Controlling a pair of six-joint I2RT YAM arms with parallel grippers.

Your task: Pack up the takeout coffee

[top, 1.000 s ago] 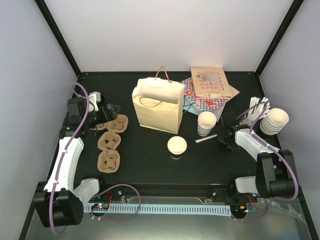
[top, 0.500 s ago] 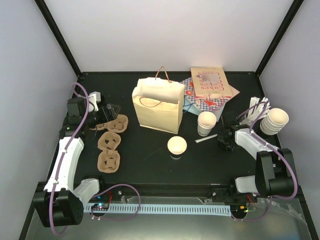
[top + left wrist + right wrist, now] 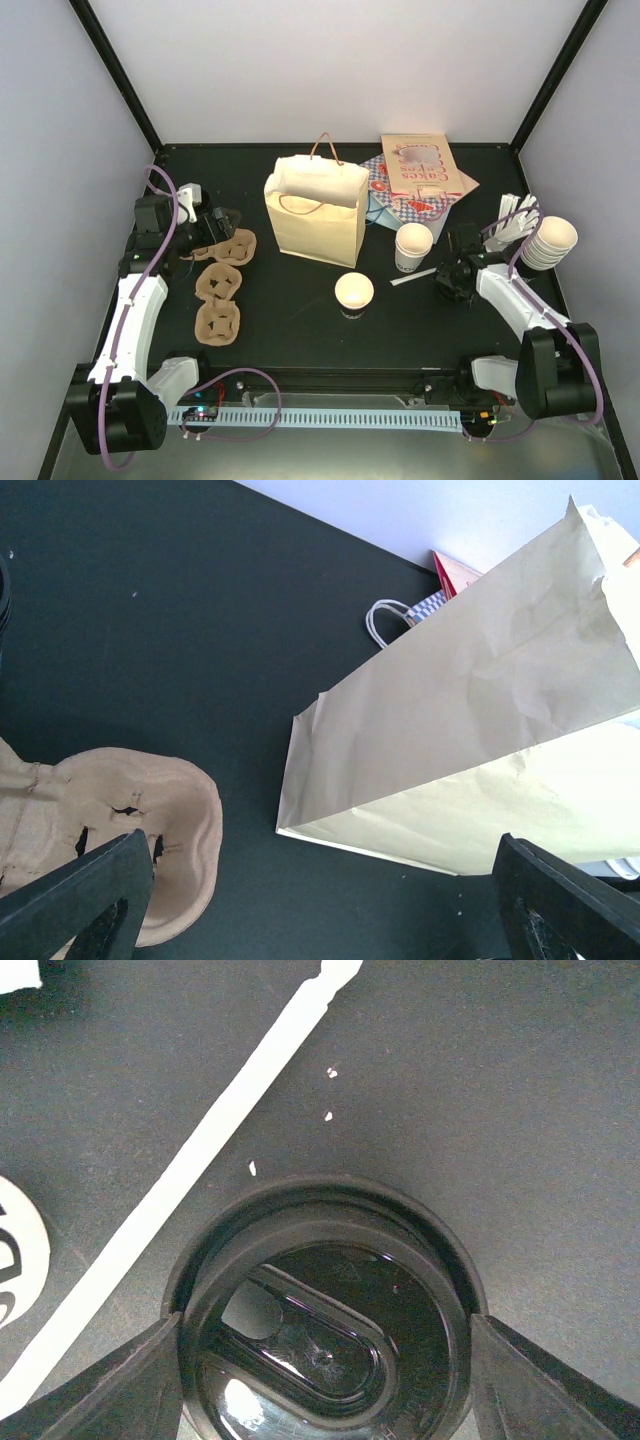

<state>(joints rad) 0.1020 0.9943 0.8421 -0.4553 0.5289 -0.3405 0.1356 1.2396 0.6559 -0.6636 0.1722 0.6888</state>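
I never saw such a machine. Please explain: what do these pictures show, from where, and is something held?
Two robot arms stand at a black table. One picture looks down from above; two come from wrist cameras. On the table: a tan paper bag, brown cup carriers, two open cups, a cup stack. The left gripper is open and empty. The fingers of the right gripper flank a black lid; whether they grip it, I cannot tell.

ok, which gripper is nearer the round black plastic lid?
Right. The right gripper straddles the round black plastic lid, one finger each side; the left gripper is across the table, by the brown cardboard cup carriers.
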